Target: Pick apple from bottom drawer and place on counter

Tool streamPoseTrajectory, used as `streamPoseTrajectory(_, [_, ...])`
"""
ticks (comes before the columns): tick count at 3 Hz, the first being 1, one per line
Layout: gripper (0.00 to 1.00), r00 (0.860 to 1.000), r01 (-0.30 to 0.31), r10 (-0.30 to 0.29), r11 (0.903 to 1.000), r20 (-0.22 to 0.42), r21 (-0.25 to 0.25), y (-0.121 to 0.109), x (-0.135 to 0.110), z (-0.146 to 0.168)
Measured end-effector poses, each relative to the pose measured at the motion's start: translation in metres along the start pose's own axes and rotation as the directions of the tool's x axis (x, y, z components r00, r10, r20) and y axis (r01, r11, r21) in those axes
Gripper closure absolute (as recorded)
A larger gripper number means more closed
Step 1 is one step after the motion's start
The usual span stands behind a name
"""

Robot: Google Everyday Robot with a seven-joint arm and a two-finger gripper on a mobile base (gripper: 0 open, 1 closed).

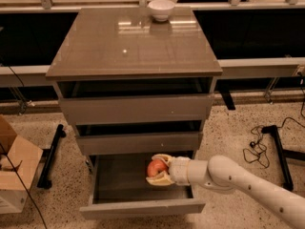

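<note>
The bottom drawer is pulled open below the two upper drawers. My gripper reaches in from the right on a white arm and is shut on the small red apple, holding it above the drawer floor near the right side. The counter is the glossy brown-grey top of the cabinet, well above the gripper.
A white bowl stands at the back edge of the counter. A cardboard box sits on the floor at the left. Black frame legs and cables lie on the floor on both sides.
</note>
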State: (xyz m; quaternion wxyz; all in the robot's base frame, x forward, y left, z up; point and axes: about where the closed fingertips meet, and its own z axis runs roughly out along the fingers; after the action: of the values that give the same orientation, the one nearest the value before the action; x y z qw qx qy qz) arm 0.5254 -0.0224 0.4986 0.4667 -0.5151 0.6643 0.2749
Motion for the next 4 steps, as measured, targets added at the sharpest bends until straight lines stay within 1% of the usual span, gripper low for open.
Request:
streamPoseTrajectory(1, [1.00, 0.983, 0.173, -0.173, 0.9849, 0.056, 0.005, 0.012, -0.086, -0.060])
streamPoseTrajectory(2, [1.00, 0.925, 0.373, -0.375, 0.9270, 0.056, 0.045, 0.005, -0.213, -0.125])
streamPoseTrajectory(3, [1.00, 0.874, 0.481, -0.485, 0.8730, 0.032, 0.080, -0.008, -0.297, -0.161])
streamPoseTrajectory(4, [1.00, 0.867, 0.494, -0.498, 0.8643, 0.020, 0.092, -0.014, -0.308, -0.165])
